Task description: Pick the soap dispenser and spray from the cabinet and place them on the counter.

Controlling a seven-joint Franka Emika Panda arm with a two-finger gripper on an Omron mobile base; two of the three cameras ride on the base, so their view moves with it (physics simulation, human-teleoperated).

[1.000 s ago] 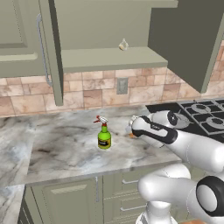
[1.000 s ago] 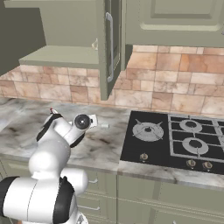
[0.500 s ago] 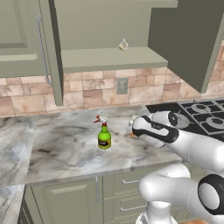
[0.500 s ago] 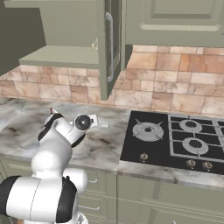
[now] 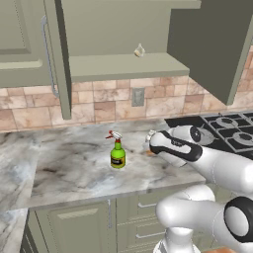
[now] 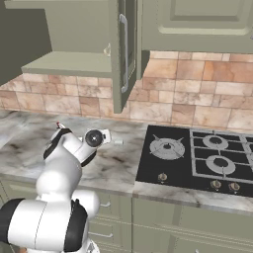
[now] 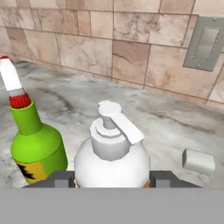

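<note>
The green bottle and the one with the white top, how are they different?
The spray is green with a thin red-and-white trigger head; the soap dispenser has a fat white pump top. The spray stands free on the counter; the soap dispenser sits between the fingers of the gripper. Both are upright, side by side, out of the cabinet.

One green spray bottle [image 5: 117,155] stands on the tabletop [image 5: 64,168]. One soap dispenser [image 7: 112,153], one small white block [image 7: 198,160], one wall outlet plate [image 7: 205,43], one stovetop [image 6: 197,160].
</note>
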